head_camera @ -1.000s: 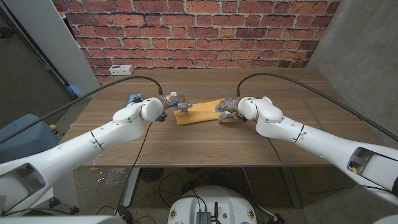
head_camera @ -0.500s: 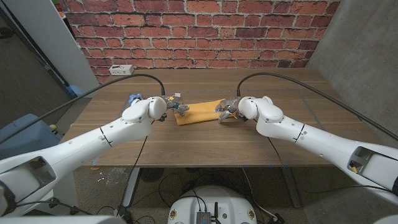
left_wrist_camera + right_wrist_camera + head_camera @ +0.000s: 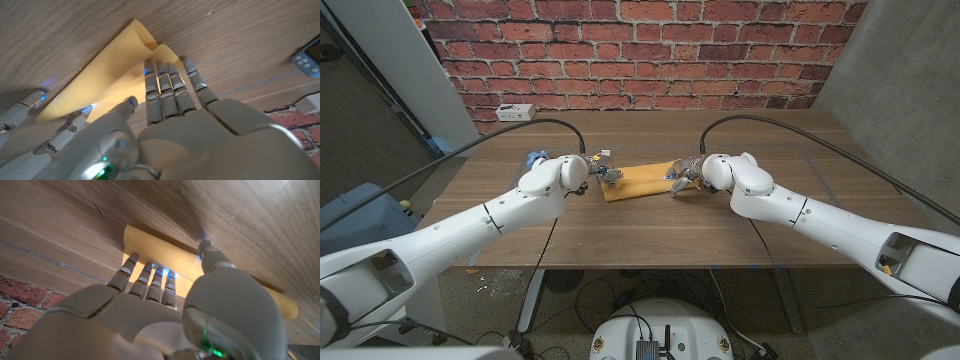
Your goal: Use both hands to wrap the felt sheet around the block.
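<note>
A yellow felt sheet (image 3: 638, 181) lies mid-table, between two white robot hands. The left hand (image 3: 603, 172) sets its straight fingers (image 3: 162, 82) on one end, where a corner curls up. The right hand (image 3: 682, 176) holds the other end, fingers above and thumb along the rolled edge, likely to keep the wrap tight. The block is hidden, presumably inside. Since a second ago, the left arm has swung slightly inward; the felt has not shifted.
</note>
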Robot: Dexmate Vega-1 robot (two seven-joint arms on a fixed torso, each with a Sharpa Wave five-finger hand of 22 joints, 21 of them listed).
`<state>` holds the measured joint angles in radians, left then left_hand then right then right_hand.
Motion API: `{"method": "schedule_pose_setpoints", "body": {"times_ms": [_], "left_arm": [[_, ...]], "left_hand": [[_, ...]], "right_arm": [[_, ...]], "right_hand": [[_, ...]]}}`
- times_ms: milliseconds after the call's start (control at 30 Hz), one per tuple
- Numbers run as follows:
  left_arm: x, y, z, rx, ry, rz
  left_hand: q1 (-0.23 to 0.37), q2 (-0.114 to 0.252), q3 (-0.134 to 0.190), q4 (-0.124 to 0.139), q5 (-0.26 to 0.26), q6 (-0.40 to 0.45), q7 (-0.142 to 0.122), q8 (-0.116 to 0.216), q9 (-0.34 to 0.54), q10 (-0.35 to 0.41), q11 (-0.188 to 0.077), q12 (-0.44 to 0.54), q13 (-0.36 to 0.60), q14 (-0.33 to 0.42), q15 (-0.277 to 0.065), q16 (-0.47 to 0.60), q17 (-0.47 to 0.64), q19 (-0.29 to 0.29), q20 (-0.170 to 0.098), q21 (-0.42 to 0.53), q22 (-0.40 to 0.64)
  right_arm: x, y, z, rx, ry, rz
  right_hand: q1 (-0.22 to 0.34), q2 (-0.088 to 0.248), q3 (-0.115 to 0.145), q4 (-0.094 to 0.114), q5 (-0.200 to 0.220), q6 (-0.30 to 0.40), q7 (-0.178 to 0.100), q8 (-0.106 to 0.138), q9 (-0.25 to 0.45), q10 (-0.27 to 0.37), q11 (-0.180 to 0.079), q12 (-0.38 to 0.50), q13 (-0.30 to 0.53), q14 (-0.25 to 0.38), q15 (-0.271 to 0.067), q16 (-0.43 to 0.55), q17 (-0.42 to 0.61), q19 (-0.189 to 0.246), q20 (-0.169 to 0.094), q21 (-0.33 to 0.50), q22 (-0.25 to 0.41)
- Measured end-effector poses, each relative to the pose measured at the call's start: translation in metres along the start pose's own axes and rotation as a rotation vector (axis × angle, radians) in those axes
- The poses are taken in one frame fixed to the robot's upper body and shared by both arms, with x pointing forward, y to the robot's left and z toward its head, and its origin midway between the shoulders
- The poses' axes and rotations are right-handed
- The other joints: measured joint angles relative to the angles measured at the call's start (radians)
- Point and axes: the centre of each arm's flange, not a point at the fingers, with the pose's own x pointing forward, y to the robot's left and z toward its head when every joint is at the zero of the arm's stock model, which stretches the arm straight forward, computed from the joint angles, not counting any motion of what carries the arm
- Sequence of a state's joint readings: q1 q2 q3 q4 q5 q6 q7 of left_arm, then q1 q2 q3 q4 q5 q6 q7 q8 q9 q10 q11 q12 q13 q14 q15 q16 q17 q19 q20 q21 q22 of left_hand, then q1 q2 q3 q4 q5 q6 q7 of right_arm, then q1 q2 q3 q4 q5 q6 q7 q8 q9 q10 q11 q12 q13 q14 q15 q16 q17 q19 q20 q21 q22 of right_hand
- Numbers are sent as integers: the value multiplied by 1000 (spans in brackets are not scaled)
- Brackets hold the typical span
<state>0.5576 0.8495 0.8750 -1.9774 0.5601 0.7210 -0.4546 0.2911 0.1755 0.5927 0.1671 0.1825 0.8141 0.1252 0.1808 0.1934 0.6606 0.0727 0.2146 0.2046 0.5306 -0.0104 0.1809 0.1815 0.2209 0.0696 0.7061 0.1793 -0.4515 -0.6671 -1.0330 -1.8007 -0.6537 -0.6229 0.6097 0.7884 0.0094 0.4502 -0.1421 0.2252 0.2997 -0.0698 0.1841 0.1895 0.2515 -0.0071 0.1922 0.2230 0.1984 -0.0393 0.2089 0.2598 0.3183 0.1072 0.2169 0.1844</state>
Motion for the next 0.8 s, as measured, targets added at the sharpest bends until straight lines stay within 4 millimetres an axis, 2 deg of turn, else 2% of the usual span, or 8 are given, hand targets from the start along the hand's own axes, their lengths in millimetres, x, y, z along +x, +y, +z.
{"method": "schedule_pose_setpoints", "body": {"times_ms": [267, 333, 400, 633, 700, 800], "left_arm": [[-1, 0, -2, -8, 0, 5], [-2, 0, -2, -10, -2, 10], [-4, 1, -2, -13, -7, 24], [-10, 2, -4, -34, -38, 88], [-12, 2, -3, -46, -56, 117], [-16, 2, -6, -65, -72, 152]], "left_hand": [[-3, -3, 4, -2, 0, 0, 0, 0, 0, -1, -1, -4, 0, 0, 0, 0, 0, -7, 7, 0, 0], [-4, -4, 6, 0, 0, 0, 0, 1, 0, -1, -1, -4, 1, -5, 5, 0, 0, -15, 15, -4, 0], [-9, 1, 8, 1, 0, 0, 0, 4, 0, 1, 1, -4, 2, -5, 5, 0, 0, -19, 24, -6, 0], [-15, -4, 27, -12, 0, -26, -6, 4, 0, -12, -1, -4, 3, -22, 14, 0, -4, -41, 49, -20, 0], [-15, -4, 34, -20, 0, -35, -10, 4, 0, -16, -5, -4, 3, -29, 15, 0, -5, -50, 58, -26, 0], [-15, -4, 48, -26, 0, -43, -18, 4, 0, -17, -7, -4, 3, -30, 16, 0, -5, -57, 64, -30, 0]], "right_arm": [[-2, -3, -1, 22, -9, -6], [-3, -3, -2, 31, -13, -10], [-5, -5, -3, 47, -23, -15], [-12, -8, -10, 125, -79, -47], [-14, -8, -13, 155, -99, -59], [-16, -9, -12, 201, -155, -86]], "right_hand": [[-4, 4, 0, 0, 0, -4, 4, 0, 0, -7, 7, 0, 0, 0, 0, 0, 0, 0, 0, -2, -1], [-11, 3, -8, 8, -3, -8, -1, 0, 0, -7, 7, 0, 0, 0, 0, 0, 0, 0, 0, -2, -1], [-37, -11, -19, 19, -4, -9, -2, 0, 0, -16, 8, 0, 0, 0, 0, 0, 0, 0, 0, -2, -1], [-140, -64, -81, 56, -5, -14, 4, 1, 0, -22, 11, 4, 0, -8, 0, 0, 0, -4, 4, -2, 0], [-161, -70, -94, 62, -4, -14, 4, 6, 0, -23, 13, 4, 0, -8, 0, 0, 1, -9, 9, -1, 3], [-191, -62, -107, 75, 1, 5, 10, 13, 0, -15, 20, 11, 0, -8, 0, 6, 3, -13, 13, 0, 5]]}}
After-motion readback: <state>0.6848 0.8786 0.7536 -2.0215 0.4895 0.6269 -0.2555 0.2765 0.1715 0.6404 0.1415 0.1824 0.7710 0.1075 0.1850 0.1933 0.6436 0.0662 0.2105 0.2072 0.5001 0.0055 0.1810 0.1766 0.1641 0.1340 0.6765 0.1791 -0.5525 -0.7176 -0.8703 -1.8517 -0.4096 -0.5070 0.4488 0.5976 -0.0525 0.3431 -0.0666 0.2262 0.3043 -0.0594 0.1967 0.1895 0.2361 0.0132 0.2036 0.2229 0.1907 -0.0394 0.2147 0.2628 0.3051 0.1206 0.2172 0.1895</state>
